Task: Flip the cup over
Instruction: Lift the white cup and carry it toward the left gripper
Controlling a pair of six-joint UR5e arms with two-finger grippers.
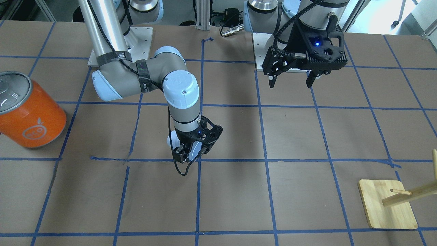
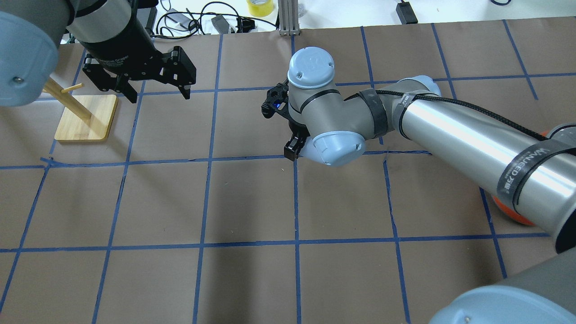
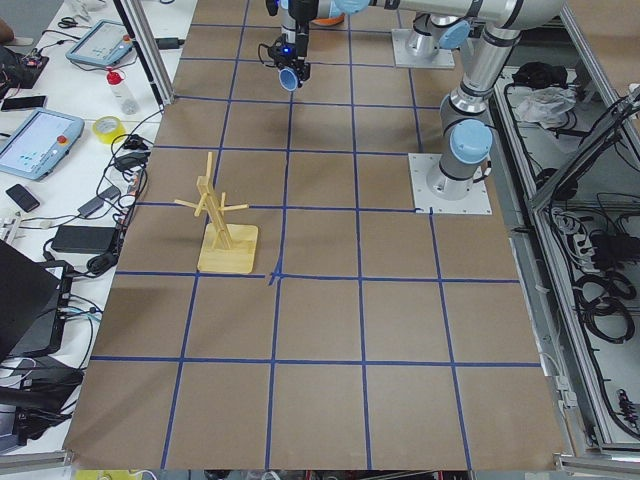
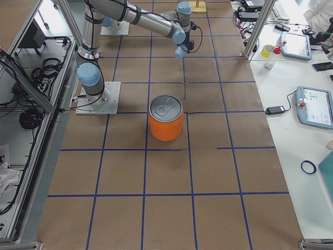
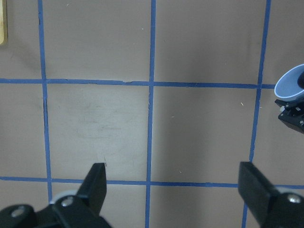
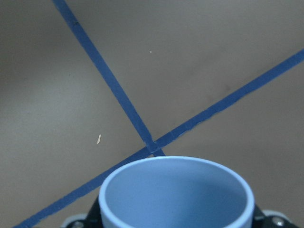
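Note:
My right gripper (image 1: 189, 154) is shut on the cup (image 1: 196, 150), a small pale blue-white tapered cup, and holds it just above the table near a crossing of blue tape lines. In the right wrist view the cup (image 6: 175, 194) fills the bottom edge, its open mouth facing the camera. It also shows at the right edge of the left wrist view (image 5: 290, 85). From overhead the right gripper (image 2: 292, 150) sits under the wrist and hides the cup. My left gripper (image 1: 292, 80) hangs open and empty, high above the table near its base, well apart from the cup.
A large orange can (image 1: 30, 112) with a silver top stands on the table at my far right. A wooden peg stand (image 1: 387, 205) on a square base stands at my far left. Brown paper with a blue tape grid (image 1: 266, 160) covers the table.

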